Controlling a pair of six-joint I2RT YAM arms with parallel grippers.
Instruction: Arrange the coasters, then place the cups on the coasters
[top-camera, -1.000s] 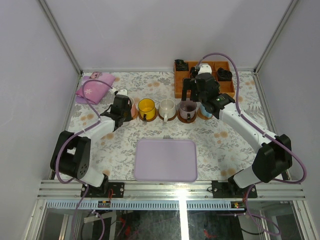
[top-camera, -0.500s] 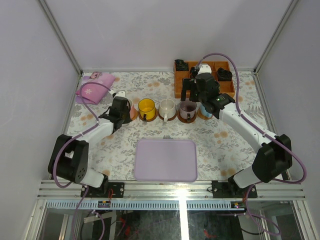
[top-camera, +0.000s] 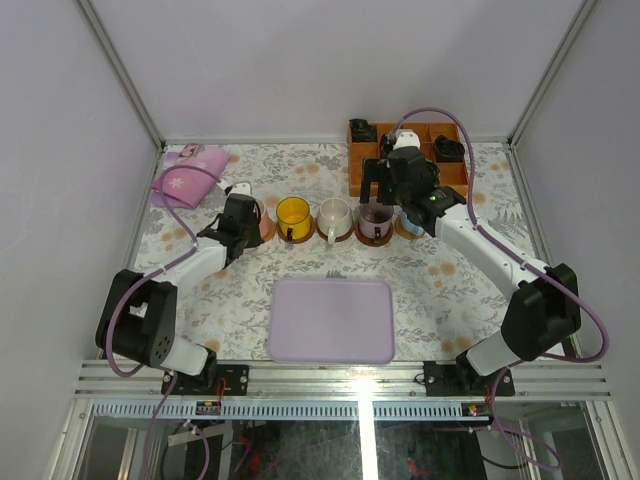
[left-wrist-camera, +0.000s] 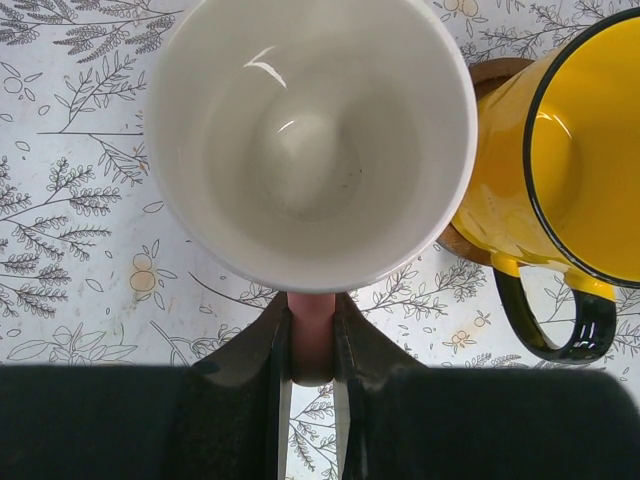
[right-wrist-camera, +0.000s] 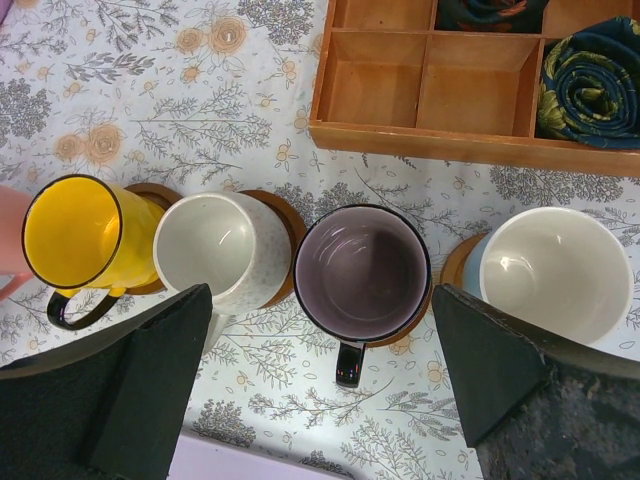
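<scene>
My left gripper (left-wrist-camera: 312, 310) is squeezed tight on the thin handle (left-wrist-camera: 312, 345) of the pink cup (left-wrist-camera: 310, 140), because I think the cup is too fat to grab. It is just beside the yellow cup (left-wrist-camera: 560, 150). My right gripper (right-wrist-camera: 320, 300) hangs wide open, holding nothing.

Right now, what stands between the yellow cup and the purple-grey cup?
The cream-white cup, on its coaster, stands between the yellow cup and the purple-grey cup; the right wrist view shows it.

Lavender tray (top-camera: 331, 320), wooden box (top-camera: 361, 173), pink pouch (top-camera: 188, 181)
</scene>
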